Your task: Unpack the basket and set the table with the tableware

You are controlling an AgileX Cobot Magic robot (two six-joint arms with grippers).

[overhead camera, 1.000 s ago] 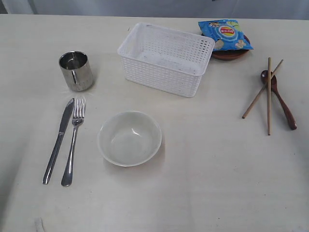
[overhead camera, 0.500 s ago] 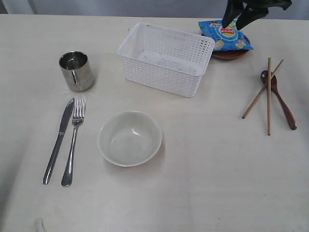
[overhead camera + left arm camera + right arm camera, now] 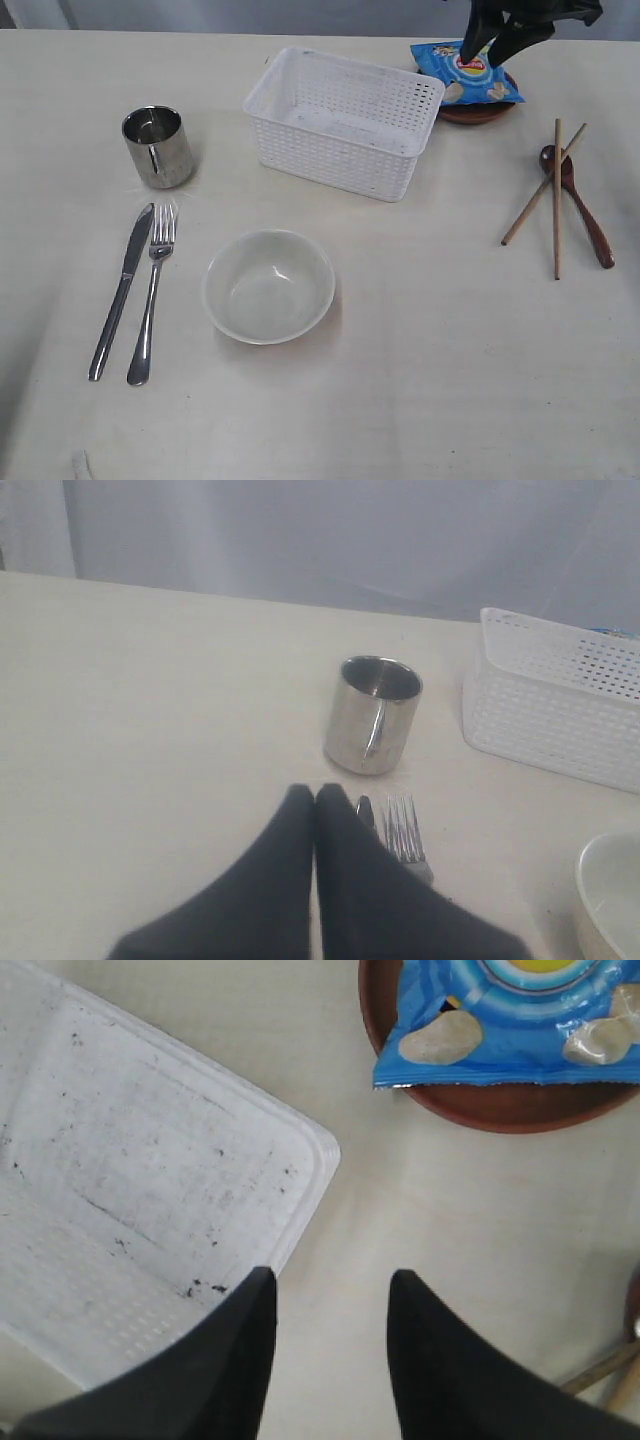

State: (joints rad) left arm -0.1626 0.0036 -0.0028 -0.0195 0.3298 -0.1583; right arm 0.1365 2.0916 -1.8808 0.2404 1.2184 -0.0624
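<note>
Exterior view read as a dial centred on the bowl point(image 3: 269, 286), 12 o'clock pointing away from the camera. The off-white bowl stands upright, nearest on the table point(image 3: 420, 380). At 9 o'clock the steel knife point(image 3: 122, 290) and fork point(image 3: 152, 295) lie side by side and parallel, handles toward the camera, which I read as a finished place setting. The left gripper point(image 3: 314, 792) hangs short of them on the near side with fingers pressed together and holds nothing, probably parked. The steel cup point(image 3: 158, 147) stands upright at 10 o'clock. At 3 o'clock the wooden chopsticks point(image 3: 557, 200) lie crossed over the dark red spoon point(image 3: 582, 208), so they are unpacked but not neatly laid. At 1 o'clock is the white basket point(image 3: 330, 160), with nothing visible inside. Beyond it, near 2 o'clock, the brown plate point(image 3: 478, 113) carries the blue chip bag point(image 3: 466, 72), so the plate is likely the last piece to be set. The right gripper point(image 3: 332, 1280) hovers over the bare strip between basket corner and plate, jaws spread and empty, probably heading for the chopsticks and spoon.
</note>
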